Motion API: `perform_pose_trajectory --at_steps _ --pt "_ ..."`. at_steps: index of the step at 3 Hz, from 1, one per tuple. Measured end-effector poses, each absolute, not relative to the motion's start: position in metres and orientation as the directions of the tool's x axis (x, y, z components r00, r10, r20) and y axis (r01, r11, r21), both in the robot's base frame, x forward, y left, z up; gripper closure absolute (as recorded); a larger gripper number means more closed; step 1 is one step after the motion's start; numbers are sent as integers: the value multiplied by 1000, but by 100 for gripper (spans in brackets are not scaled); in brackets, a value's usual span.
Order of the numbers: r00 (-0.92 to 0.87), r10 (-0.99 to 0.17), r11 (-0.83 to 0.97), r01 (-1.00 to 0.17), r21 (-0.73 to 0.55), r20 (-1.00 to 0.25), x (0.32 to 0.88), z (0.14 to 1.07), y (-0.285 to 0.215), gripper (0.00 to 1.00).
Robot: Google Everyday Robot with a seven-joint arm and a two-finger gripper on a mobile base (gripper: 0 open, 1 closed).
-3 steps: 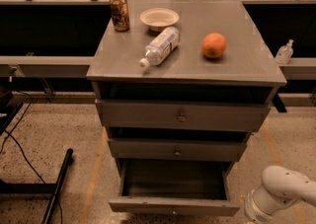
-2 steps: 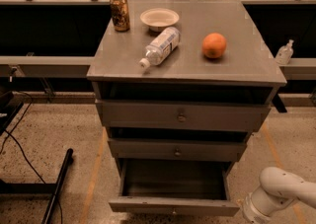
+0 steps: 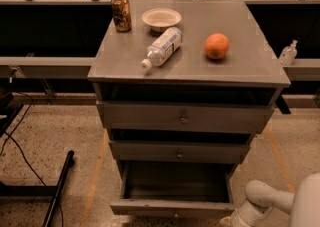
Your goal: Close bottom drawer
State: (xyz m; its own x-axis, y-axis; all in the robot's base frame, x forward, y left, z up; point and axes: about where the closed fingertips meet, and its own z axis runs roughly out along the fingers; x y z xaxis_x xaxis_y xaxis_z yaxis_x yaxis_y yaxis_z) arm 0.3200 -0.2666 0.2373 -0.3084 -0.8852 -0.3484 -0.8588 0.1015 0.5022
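Observation:
The grey cabinet (image 3: 186,66) has three drawers. The bottom drawer (image 3: 174,206) is pulled far out, its inside empty and dark, its narrow grey front near the lower edge of the camera view. The middle drawer (image 3: 178,151) and the top drawer (image 3: 184,117) stand slightly out. My white arm (image 3: 270,202) enters at the lower right, just right of the bottom drawer's front corner. The gripper is below the edge of the view.
On the cabinet top lie an orange (image 3: 217,46), a clear plastic bottle (image 3: 161,47) on its side, a white bowl (image 3: 161,18) and a can (image 3: 121,12). A black bar (image 3: 57,191) and cables lie on the floor at left. A small bottle (image 3: 288,53) stands at right.
My white arm has shifted down and slightly left, closer to the bottom drawer's right front corner. The drawer has not moved.

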Motion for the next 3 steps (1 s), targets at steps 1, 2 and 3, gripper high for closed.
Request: perform_pose_trajectory --at_steps 1,2,3 --pt "-316 -874 72 -836 545 -369 301 206 -255 0" --pt "-316 -874 71 -834 547 -368 299 206 -255 0" --pt "-261 -835 1 -881 472 -484 297 172 -229 2"
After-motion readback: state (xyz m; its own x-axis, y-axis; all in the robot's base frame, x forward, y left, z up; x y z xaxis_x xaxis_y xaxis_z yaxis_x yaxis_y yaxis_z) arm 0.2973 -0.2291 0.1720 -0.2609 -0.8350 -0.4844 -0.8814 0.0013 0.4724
